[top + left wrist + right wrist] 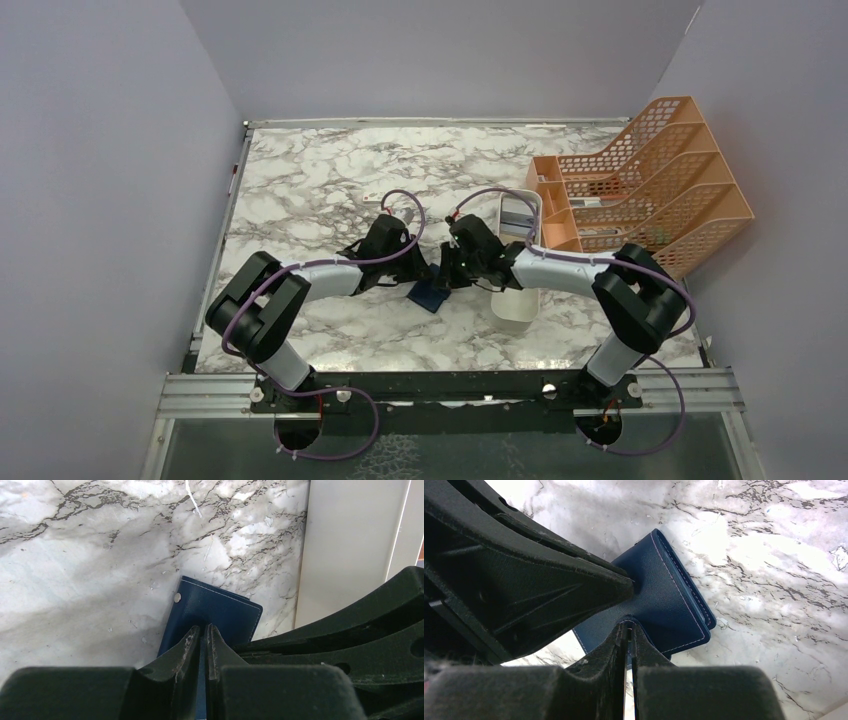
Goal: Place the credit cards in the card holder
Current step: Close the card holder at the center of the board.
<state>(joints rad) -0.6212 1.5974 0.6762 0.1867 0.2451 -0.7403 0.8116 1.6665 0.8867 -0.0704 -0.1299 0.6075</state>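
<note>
The navy-blue card holder [428,297] lies on the marble table between my two grippers. In the left wrist view the holder [220,612] shows its snap stud, and my left gripper [205,626] is shut with its tips on the holder's middle, blue showing in the thin gap. In the right wrist view my right gripper [626,622] is shut on the stitched edge of the holder [669,595], and the leather creases where the left gripper's finger [574,585] meets it. No credit card shows clearly. A grey flat thing [517,210] lies at the far end of the tray.
A long white tray [515,305] lies just right of the holder and also shows in the left wrist view [345,555]. An orange mesh file rack [650,180] stands at the back right. Grey walls close the table on three sides.
</note>
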